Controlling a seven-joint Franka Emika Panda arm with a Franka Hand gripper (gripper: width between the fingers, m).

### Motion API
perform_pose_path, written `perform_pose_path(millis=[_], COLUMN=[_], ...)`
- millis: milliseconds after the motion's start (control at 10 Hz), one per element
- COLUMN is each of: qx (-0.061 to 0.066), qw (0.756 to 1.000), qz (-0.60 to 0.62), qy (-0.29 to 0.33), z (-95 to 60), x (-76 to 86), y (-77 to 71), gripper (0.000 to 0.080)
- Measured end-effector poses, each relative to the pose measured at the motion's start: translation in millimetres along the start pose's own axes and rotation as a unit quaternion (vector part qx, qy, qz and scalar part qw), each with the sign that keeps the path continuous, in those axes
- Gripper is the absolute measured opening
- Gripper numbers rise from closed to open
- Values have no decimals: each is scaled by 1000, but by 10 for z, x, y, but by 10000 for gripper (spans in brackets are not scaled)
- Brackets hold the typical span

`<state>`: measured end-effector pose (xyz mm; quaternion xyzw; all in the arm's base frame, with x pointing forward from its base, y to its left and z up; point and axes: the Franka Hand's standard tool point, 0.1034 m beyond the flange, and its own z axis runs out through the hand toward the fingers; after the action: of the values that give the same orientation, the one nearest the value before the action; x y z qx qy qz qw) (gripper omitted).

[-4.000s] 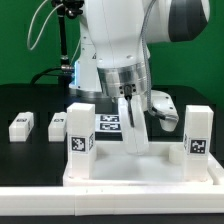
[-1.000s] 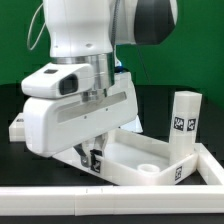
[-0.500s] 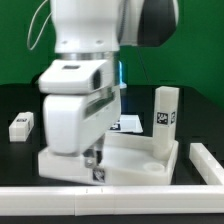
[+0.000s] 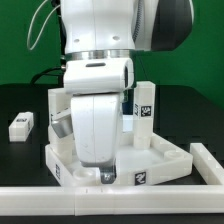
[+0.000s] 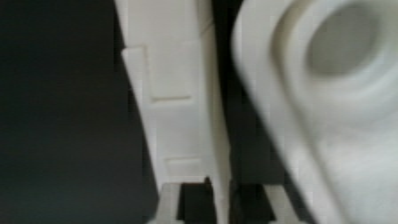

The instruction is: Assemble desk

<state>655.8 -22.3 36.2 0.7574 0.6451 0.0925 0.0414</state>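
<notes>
Desk tabletop (image 4: 168, 160) is not held, its thin rim just beside the gripper (image 4: 105, 174), jaws nearly shut; a leg (image 4: 146, 106) stands upright just behind it.

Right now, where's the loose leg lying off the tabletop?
That leg lies on the black table at the exterior view's left, apart from the tabletop and left of the arm.

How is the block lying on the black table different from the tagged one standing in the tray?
Pose: the lying leg is flat, the standing leg upright. Place: the lying leg sits on the black table, the standing leg in the tabletop. Both are white with tags.
</notes>
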Motion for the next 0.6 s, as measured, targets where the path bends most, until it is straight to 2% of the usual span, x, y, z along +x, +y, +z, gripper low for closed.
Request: perform_pose_path(millis=[400, 500, 600], qx=[0, 0, -4], qw=[1000, 1000, 998], qz=[-2, -3, -54], qy=[-2, -2, -11], z=[6, 6, -6], x=[-10, -6, 74], y=[-2, -2, 19], gripper=[3, 168, 168])
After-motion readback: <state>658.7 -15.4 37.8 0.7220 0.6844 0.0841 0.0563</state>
